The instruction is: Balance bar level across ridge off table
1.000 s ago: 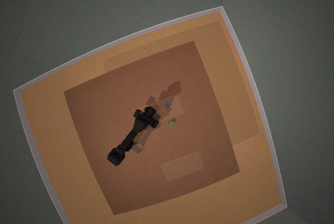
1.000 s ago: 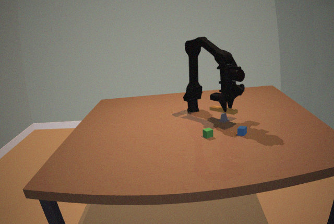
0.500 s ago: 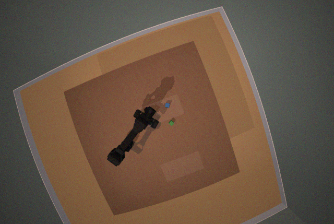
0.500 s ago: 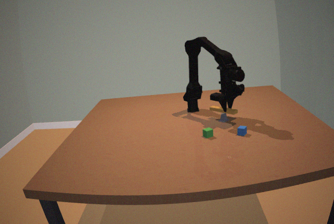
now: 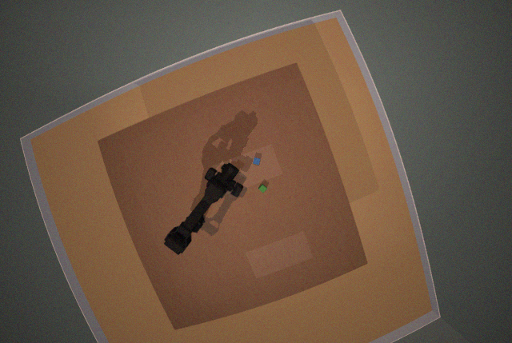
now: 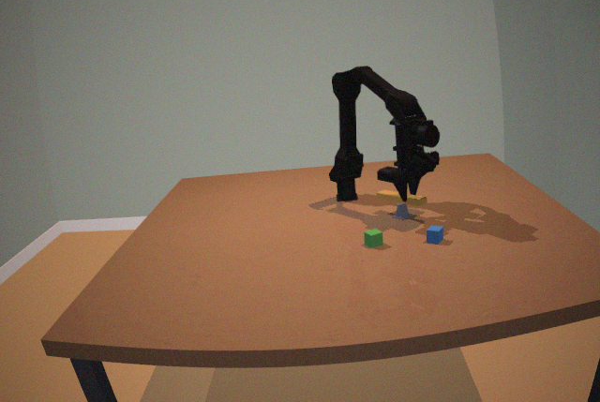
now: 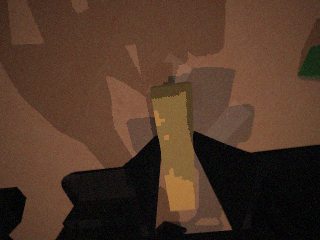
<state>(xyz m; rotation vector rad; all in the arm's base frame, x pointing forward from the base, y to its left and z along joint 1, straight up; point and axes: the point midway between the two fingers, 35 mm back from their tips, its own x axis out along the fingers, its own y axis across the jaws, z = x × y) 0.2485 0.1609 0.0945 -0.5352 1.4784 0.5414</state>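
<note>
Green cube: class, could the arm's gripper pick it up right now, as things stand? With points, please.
Probably not yet: the gripper (image 6: 409, 197) (image 7: 175, 137) is shut on the yellow bar (image 6: 387, 194) (image 7: 175, 135), though nothing visible seems to stand over the green cube (image 5: 262, 188) (image 6: 373, 238) (image 7: 311, 64).
</note>
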